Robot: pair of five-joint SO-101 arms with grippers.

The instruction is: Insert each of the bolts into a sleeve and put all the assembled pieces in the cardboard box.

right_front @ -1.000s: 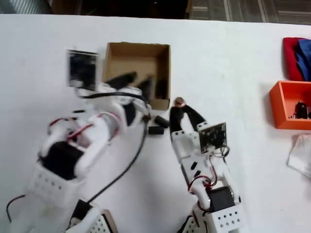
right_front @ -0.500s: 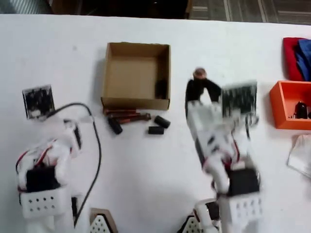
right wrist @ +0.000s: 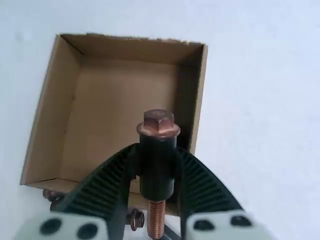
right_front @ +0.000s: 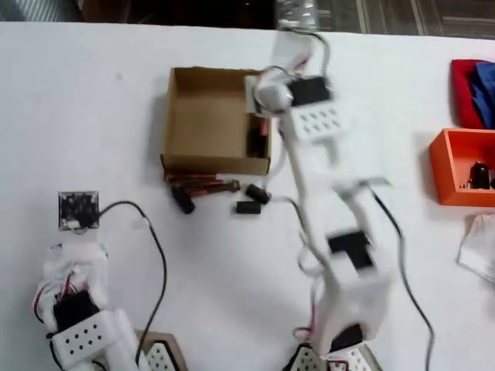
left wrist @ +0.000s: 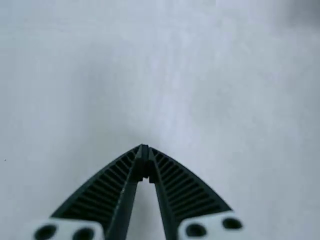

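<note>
Right arm has swung from beside the box [right_front: 209, 116] to stretch out over it; left arm has pulled back to the near left. Right gripper [right wrist: 156, 167] clamps a sleeve [right wrist: 157, 172] with a bolt [right wrist: 158, 125] through it, above the box's right side, so release looks next. Left gripper [left wrist: 144, 162] is closed and empty over the table [left wrist: 160, 60]. Loose bolts [right_front: 203, 184] and loose sleeves [right_front: 247, 206] lie just in front of the box.

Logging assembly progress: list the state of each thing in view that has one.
right gripper: shut on the sleeved bolt
sleeved bolt: assembled, held over the cardboard box
left gripper: shut, empty
cardboard box: open, one dark piece inside
loose bolts: lying unsleeved
loose sleeves: lying empty
</note>
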